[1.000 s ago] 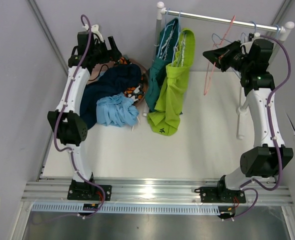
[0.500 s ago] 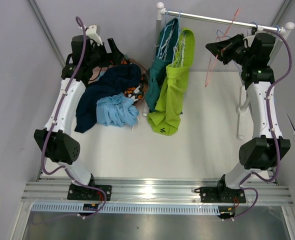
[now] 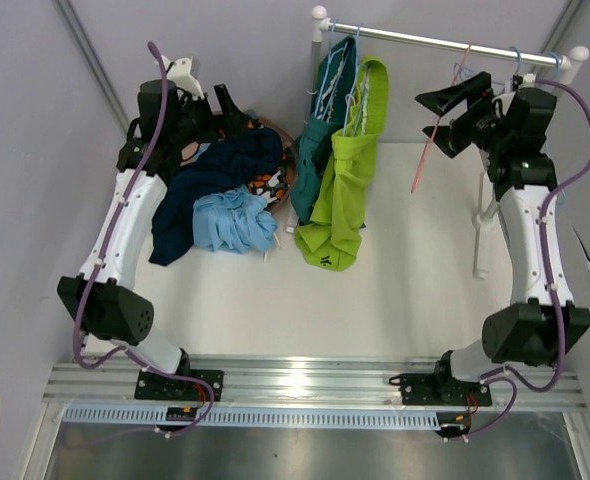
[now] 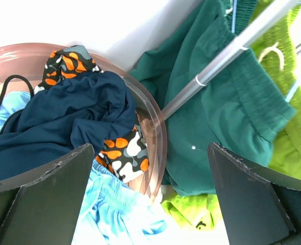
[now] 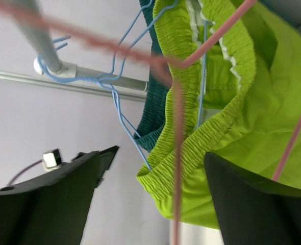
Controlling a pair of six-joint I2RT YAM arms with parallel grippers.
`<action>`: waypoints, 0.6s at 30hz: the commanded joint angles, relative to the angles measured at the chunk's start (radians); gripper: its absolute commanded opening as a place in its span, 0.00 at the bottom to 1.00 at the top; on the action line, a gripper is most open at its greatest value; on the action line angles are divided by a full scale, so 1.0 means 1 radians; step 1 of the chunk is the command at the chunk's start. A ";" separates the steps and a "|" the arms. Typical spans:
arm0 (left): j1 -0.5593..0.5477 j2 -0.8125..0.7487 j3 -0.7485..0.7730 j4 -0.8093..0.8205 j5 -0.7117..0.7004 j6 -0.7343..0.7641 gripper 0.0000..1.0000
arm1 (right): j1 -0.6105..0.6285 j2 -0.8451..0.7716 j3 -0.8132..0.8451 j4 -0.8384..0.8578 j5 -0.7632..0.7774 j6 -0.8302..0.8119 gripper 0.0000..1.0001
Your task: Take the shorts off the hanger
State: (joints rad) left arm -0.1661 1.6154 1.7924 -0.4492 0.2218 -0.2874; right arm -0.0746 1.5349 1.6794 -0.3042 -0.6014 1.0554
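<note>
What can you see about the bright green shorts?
The lime green shorts look soft and thin, with a gathered stretchy waistband and white trim inside. They hang crumpled from a blue wire hanger on the metal rail, pressed against the teal shorts beside them. A small dark logo shows near the bottom hem.

I list by colour: teal shorts (image 3: 315, 150), lime green shorts (image 3: 340, 200), navy shorts (image 3: 215, 170), light blue shorts (image 3: 233, 222), blotched shorts (image 4: 122, 153) of orange, black, grey and white, pale blue hangers (image 5: 112, 80), one pink hanger (image 5: 177, 153), a clear pinkish tub (image 4: 160, 138), a white worktop (image 3: 415, 280).
</note>
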 commanded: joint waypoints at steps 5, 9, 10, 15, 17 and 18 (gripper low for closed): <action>-0.010 -0.129 -0.030 0.000 0.028 0.024 0.99 | -0.022 -0.226 0.029 -0.199 0.170 -0.161 0.99; -0.010 -0.175 -0.062 -0.005 0.030 0.036 0.99 | -0.022 -0.317 0.045 -0.269 0.265 -0.201 0.99; -0.010 -0.186 -0.080 0.001 0.033 0.034 0.99 | -0.014 -0.324 0.051 -0.269 0.281 -0.199 0.99; -0.012 -0.239 -0.155 0.021 0.047 0.031 0.99 | 0.077 -0.288 0.104 -0.237 0.313 -0.199 0.99; -0.010 -0.259 -0.178 0.033 0.047 0.031 0.99 | 0.172 -0.234 0.147 -0.221 0.339 -0.207 0.99; -0.012 -0.267 -0.204 0.040 0.047 0.031 0.99 | 0.199 -0.213 0.164 -0.213 0.348 -0.210 0.99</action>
State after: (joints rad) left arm -0.1699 1.3949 1.6310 -0.4480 0.2447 -0.2695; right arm 0.0433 1.2533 1.7908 -0.5465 -0.3035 0.8753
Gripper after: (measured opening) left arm 0.993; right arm 0.993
